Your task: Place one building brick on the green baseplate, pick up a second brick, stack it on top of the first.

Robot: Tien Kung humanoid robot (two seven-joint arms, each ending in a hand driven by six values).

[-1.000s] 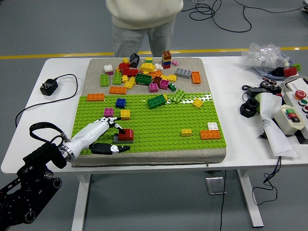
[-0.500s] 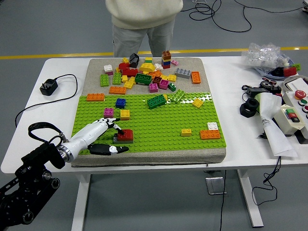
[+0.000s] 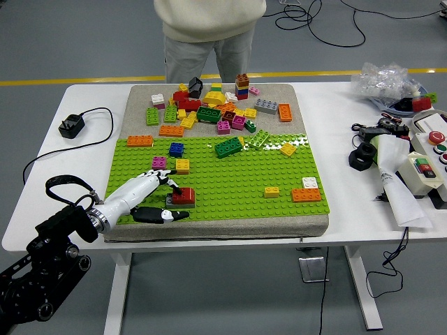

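Small red plastic building brick (image 3: 184,196) | sits near the front left of the flat green studded baseplate (image 3: 230,188) | left hand (image 3: 150,197) presses it, finger on top, thumb clear in front | step: setting first brick | next: press, lift hand away

A white table (image 3: 91,150) is observed. A grey mat (image 3: 279,94) is laid at its centre; a black plug (image 3: 52,126) lies near the left edge, with control boxes (image 3: 422,157) at the right edge.
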